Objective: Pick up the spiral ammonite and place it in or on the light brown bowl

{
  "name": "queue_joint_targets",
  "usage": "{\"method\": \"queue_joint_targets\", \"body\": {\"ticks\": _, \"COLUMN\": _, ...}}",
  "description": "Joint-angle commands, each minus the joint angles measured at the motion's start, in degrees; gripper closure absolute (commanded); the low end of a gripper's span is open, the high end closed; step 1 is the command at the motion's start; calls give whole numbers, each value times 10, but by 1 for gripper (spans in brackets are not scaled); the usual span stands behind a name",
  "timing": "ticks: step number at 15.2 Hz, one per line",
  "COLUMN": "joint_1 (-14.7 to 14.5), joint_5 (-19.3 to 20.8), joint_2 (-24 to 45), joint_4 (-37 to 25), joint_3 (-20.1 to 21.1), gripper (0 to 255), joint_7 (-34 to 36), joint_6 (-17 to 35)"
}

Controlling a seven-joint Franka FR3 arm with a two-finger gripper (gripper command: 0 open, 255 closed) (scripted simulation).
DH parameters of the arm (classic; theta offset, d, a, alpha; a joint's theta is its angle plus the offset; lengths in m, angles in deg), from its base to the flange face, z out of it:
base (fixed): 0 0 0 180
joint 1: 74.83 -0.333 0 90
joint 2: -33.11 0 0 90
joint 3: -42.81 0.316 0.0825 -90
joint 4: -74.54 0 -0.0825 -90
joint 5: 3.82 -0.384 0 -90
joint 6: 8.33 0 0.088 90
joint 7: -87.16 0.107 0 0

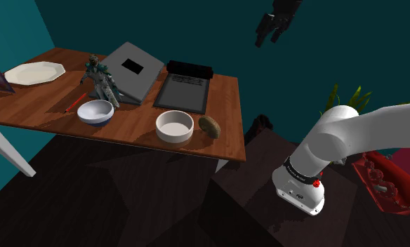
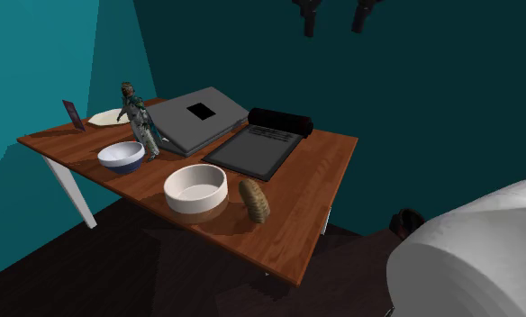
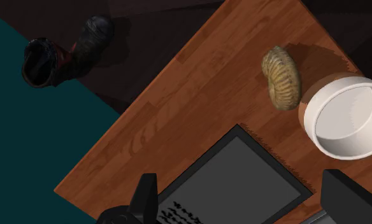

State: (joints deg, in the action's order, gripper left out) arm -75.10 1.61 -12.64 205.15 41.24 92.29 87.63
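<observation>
My gripper (image 1: 276,25) (image 2: 335,13) (image 3: 242,178) hangs high over the wooden table (image 1: 137,125), well above the light brown bowl (image 1: 174,135) (image 2: 195,206) (image 3: 309,109), its fingers spread wide with nothing between them. The ribbed tan ammonite (image 1: 210,126) (image 2: 254,200) (image 3: 281,76) lies on the table just beside that bowl, on the side toward the table's short edge; I cannot tell whether they touch. A flat dark tablet (image 1: 182,92) (image 2: 252,149) lies behind the bowl, and a blue-sided bowl (image 1: 95,112) (image 2: 122,156) sits on the side opposite the ammonite.
</observation>
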Motion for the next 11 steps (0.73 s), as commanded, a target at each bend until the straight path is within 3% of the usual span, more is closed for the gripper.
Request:
{"method": "queue_joint_targets", "body": {"ticks": 1, "joint_1": 0, "joint_5": 0, "joint_2": 0, "joint_4": 0, "joint_3": 0, "gripper": 0, "joint_7": 0, "joint_6": 0}}
{"method": "queue_joint_targets", "body": {"ticks": 11, "joint_1": -24, "joint_5": -11, "joint_2": 62, "joint_4": 124, "joint_3": 50, "gripper": 0, "joint_7": 46, "joint_6": 150}}
